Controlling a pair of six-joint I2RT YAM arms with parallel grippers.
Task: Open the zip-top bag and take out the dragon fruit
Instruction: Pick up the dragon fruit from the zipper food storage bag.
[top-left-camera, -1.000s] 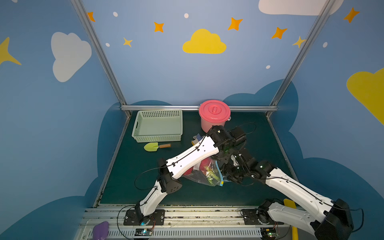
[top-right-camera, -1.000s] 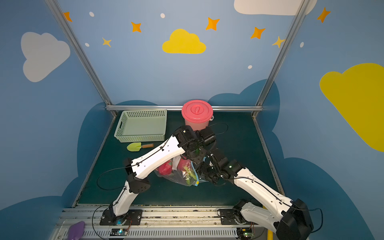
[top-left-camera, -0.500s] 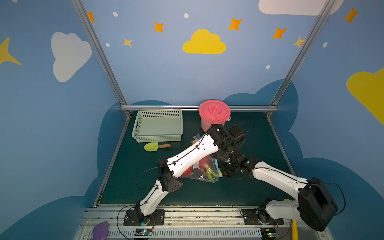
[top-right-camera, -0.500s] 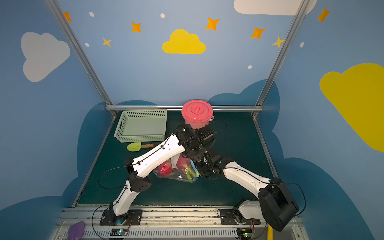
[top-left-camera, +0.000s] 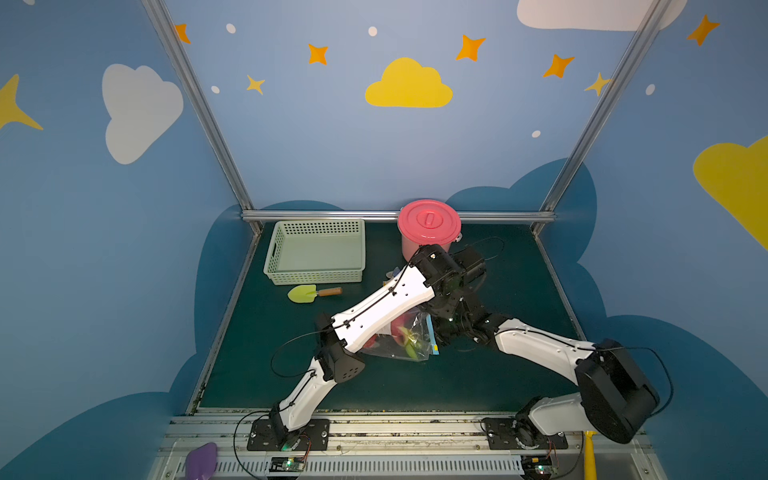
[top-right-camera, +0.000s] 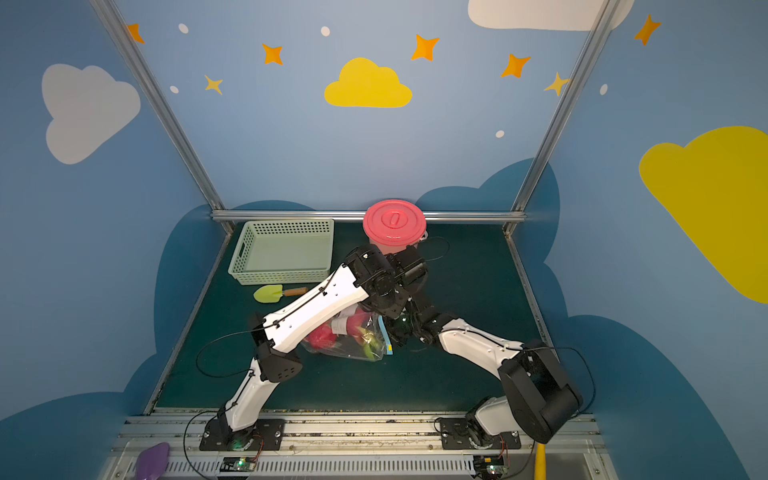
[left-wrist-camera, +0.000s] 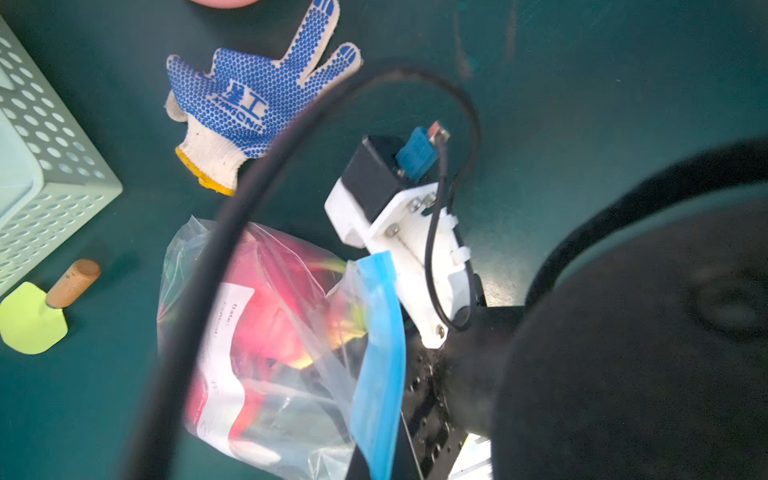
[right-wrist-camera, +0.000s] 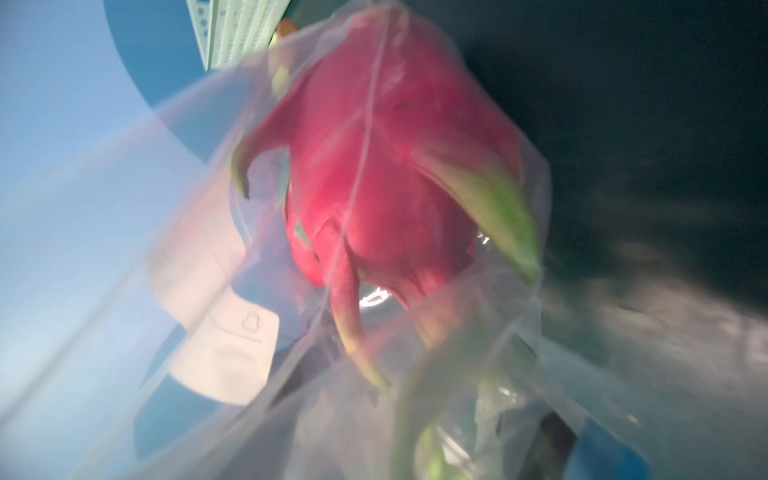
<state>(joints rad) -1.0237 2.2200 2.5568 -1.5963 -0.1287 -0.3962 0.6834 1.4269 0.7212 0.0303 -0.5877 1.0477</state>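
The zip-top bag (top-left-camera: 401, 343) (top-right-camera: 353, 343) lies mid-table, clear and crinkled, with a white label and a light-blue zip strip (left-wrist-camera: 380, 353) on its right end. The pink dragon fruit (left-wrist-camera: 274, 299) (right-wrist-camera: 395, 166) with green-tipped scales is inside it. My left gripper (left-wrist-camera: 374, 467) reaches down from above and is shut on the zip strip. My right gripper (top-left-camera: 446, 332) is at the bag's mouth from the right. In the right wrist view its dark fingers show dimly through blurred plastic, wide apart, with the fruit just ahead of them.
A pale green basket (top-left-camera: 316, 253) stands at the back left, with a yellow-green trowel (top-left-camera: 313, 293) in front of it. A pink lidded bucket (top-left-camera: 429, 222) stands at the back centre. A blue-dotted work glove (left-wrist-camera: 257, 99) lies between the bucket and the bag.
My right arm has folded in, bringing its gripper left to the bag's mouth. The bag has shifted slightly. The left arm has stayed in place.
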